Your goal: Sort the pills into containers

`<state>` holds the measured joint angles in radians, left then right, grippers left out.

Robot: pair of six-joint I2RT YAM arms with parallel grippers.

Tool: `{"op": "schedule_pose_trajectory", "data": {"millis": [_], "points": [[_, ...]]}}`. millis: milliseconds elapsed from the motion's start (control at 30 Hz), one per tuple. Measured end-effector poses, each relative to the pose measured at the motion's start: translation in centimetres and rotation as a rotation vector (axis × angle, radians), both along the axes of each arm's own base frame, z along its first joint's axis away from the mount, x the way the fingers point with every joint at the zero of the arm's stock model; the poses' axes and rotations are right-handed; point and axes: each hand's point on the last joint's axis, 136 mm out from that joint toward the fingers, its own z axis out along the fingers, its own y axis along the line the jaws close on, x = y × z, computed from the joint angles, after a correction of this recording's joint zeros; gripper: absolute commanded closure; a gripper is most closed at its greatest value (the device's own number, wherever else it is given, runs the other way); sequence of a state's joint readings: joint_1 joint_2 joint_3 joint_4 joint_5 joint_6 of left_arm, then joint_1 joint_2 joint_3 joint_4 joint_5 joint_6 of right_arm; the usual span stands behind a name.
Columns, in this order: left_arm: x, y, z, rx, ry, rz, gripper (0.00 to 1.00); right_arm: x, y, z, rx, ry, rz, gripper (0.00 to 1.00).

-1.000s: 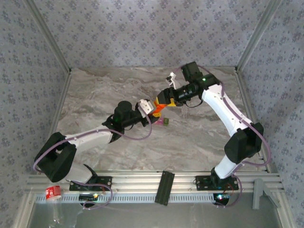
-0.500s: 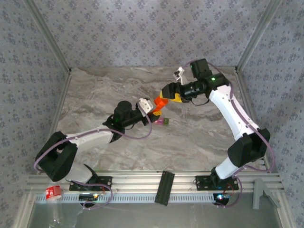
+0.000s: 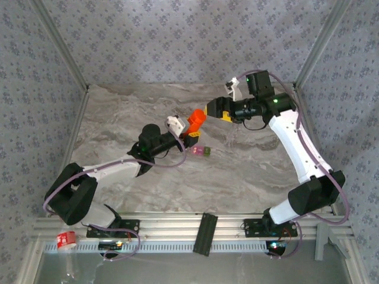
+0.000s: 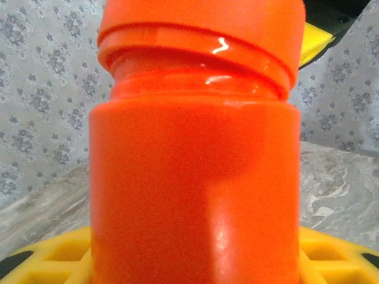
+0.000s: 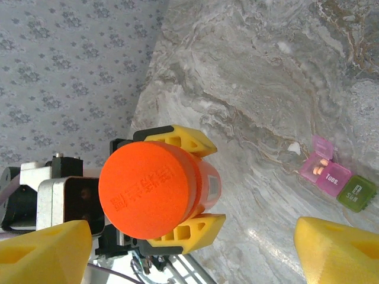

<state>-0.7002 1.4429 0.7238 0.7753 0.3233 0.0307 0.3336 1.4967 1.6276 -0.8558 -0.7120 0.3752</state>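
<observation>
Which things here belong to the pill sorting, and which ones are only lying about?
For the job: orange bottle, held in the left claw; pink and green containers on the table, pills in the open pink one; right claw, open, near the bottle.
Lying about: red-and-white item and black bracket on the near rail.

Lab test booth: wallpapered panels (image 3: pixel 177 41), aluminium rails (image 3: pixel 166 228), marble tabletop (image 3: pixel 237 171).

Left arm (image 3: pixel 112 170) and right arm (image 3: pixel 296 142) have white shells, black joints, lilac cables (image 3: pixel 177 163), yellow lattice fingers (image 5: pixel 189 228).
</observation>
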Motion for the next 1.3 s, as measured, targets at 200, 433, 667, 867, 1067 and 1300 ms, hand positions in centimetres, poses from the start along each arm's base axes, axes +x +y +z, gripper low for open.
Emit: {"op": "schedule_pose_trajectory", "data": {"millis": [200,433,667,867,1067,1300], "points": [[0.1,-0.5,-0.8,-0.026,0.061,-0.023,1.0,-0.3,1.1,0.2,-0.044,-0.036,0.004,0.1],[0.0,-0.8,-0.9,-0.051,0.093,-0.039,1.0,0.1,2.2,1.1,-0.097,-0.095,-0.003,0.11],[0.0,-0.9,-0.4,-0.063,0.09,-0.046,1.0,0.6,2.6,-0.9,-0.163,-0.066,-0.007,0.14],[0.0,-0.9,-0.3,-0.064,0.088,-0.046,1.0,0.5,3.0,-1.5,-0.182,-0.059,0.006,0.21],[0.0,-0.9,-0.3,-0.064,0.088,-0.047,1.0,0.5,3.3,-1.2,-0.18,-0.07,0.014,0.31],[0.0,-1.0,-0.5,-0.062,0.092,-0.049,1.0,0.4,3.5,-1.1,-0.173,-0.071,0.026,0.36]]}}
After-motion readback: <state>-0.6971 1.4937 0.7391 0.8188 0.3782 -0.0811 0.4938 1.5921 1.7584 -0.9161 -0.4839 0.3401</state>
